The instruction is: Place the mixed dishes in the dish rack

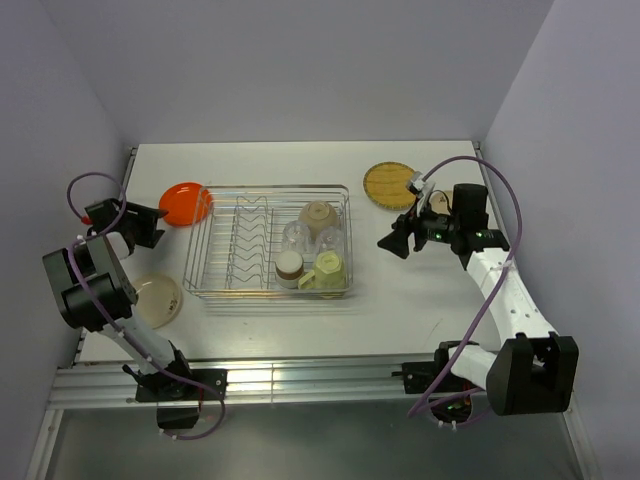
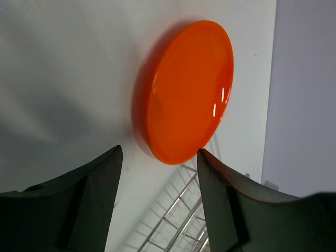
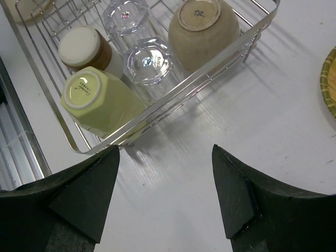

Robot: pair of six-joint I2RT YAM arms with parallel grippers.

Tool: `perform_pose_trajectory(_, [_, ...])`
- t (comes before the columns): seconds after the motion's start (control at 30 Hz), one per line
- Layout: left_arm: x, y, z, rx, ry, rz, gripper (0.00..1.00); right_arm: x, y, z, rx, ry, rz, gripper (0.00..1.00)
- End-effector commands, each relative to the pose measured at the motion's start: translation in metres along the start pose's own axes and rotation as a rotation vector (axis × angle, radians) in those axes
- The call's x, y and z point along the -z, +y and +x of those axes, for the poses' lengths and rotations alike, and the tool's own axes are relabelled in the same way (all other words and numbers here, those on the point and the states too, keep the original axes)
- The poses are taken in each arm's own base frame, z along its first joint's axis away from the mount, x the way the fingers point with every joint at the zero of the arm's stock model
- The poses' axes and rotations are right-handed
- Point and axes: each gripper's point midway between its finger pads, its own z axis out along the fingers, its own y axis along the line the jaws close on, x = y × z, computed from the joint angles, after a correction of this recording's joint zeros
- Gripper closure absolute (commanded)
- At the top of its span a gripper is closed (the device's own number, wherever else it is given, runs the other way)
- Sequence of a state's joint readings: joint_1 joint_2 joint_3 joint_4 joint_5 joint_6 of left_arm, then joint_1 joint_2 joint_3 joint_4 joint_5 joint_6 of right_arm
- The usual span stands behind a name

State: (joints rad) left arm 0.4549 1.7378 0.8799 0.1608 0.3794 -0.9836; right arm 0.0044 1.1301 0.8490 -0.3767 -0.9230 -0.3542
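Entry: orange plate (image 2: 189, 92); lying on the bench (image 1: 400, 300) at the far left corner of the dish rack (image 1: 215, 290), not yet loaded; whether it touches the wire cannot be told; left pincer (image 2: 159, 163) released, empty, jaws apart just short of the plate's near rim; right pincer (image 3: 165, 157) released, empty, over bare bench beside the rack's right end; handling note: work one finger under the rim, clench on the edge, tip the plate upright, lower it between the dividers (image 1: 245, 240).

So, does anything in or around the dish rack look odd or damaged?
Nothing looks spilled or broken. The bowl, clear cups and pale green mug sit bottom-up in the dish rack, as is usual. The orange plate, woven plate and cream plate lie outside it.
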Motion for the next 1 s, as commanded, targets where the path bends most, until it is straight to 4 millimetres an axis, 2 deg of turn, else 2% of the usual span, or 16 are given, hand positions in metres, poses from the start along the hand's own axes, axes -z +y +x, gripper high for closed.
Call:
perform_pose_trajectory(0.0, [-0.011,-0.001,-0.015,-0.019,-0.044,-0.003,0.36,0.007,0.002,-0.013,0.019,-0.043,-0.02,0.22])
perform_pose_trajectory(0.13, [-0.023,0.009,-0.011,0.002,-0.026,-0.019,0.39,0.009,0.003,-0.02,0.017,-0.058,-0.037,0.23])
perform_pose_trajectory(0.37, [-0.039,0.005,-0.015,-0.013,-0.008,0.008,0.42,0.011,0.009,-0.025,0.033,-0.077,-0.067,0.25])
perform_pose_trajectory(0.77, [-0.06,0.012,-0.01,-0.019,0.045,0.003,0.64,0.016,0.016,-0.037,0.043,-0.104,-0.086,0.3])
perform_pose_trajectory(0.97, [-0.066,0.005,-0.005,-0.029,0.068,0.04,0.82,0.02,0.018,-0.047,0.052,-0.118,-0.081,0.32])
